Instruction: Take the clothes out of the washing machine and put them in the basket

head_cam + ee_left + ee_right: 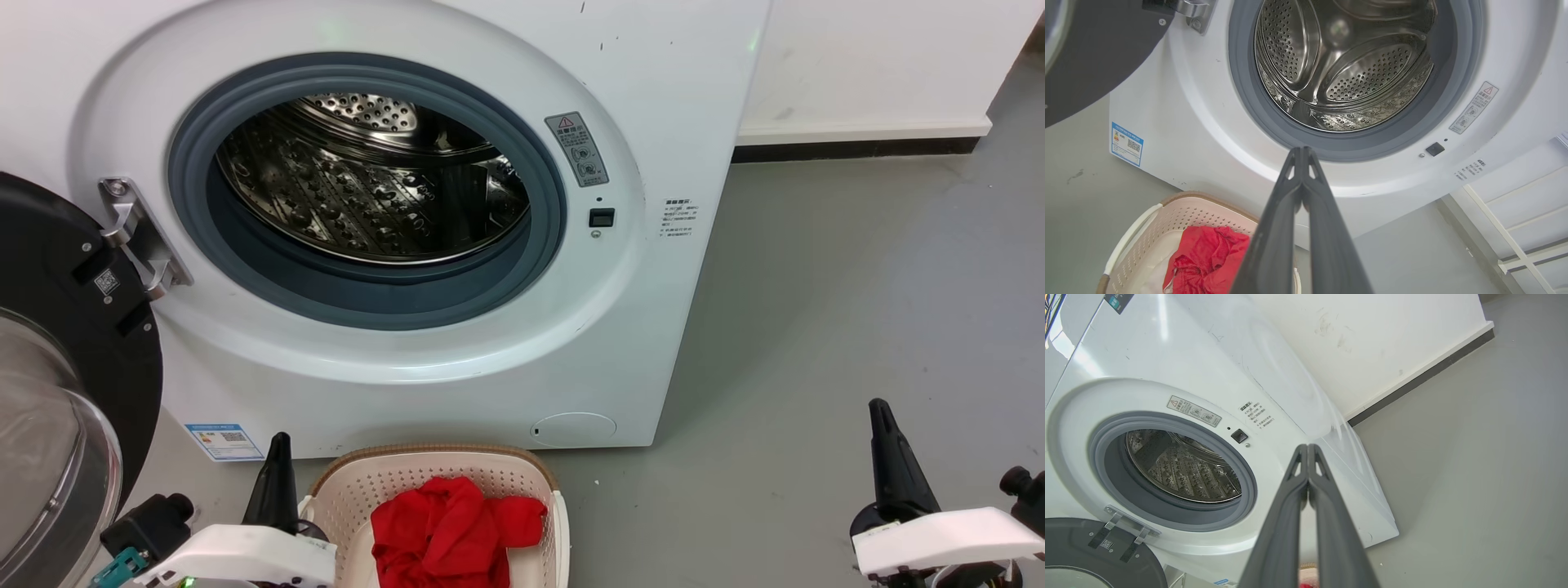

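Our left gripper [279, 441] is closed, its two dark fingers pressed tip to tip with nothing between them; it points up at the lower left of the head view, just beside the left end of the basket [351, 490]; in its own wrist view the tips lie over the lower edge of the grey rubber rim [1363, 143]. Our right gripper [878, 408] is likewise pinched together on nothing; it stands over the grey floor [857, 286], well apart from the basket and off to the right of the washing machine [653, 343]. We see the clothes [449, 527] as a crumpled red heap inside the basket; the basket sits on the floor just in front of the machine, below the porthole, its brown edge near the machine's base. The door [57, 269] stands swung open to the left on its metal hinge [135, 237]; through the porthole we see the perforated steel drum [359, 196], shiny and lit. A white wall [857, 57] with dark skirting runs behind the machine on the right.
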You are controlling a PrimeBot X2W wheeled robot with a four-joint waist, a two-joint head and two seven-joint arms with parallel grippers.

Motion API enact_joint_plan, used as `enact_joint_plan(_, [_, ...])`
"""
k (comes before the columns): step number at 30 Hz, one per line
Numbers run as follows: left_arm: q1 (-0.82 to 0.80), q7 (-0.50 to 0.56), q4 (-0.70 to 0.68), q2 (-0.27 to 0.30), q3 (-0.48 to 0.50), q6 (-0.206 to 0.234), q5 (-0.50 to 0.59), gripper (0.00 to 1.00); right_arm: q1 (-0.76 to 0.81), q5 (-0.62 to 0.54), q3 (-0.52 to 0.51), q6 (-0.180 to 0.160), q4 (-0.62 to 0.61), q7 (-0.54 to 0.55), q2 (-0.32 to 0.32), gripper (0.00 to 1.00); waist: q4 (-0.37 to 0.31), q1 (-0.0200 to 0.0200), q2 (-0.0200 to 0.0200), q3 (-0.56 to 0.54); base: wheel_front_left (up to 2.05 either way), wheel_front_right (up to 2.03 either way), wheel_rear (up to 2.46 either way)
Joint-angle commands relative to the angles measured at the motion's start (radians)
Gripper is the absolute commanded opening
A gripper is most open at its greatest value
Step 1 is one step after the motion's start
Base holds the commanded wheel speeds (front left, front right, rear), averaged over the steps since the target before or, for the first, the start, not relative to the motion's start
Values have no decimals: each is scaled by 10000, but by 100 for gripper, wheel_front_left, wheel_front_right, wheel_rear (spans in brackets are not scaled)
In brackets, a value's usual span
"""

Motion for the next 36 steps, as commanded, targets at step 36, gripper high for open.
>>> enact_joint_plan(36, [-758,1117,337,-2,365,-423,-4621,0,-806,4729,-138,-2,474,1074,-138,0,162,0,0,-37,0,0,0])
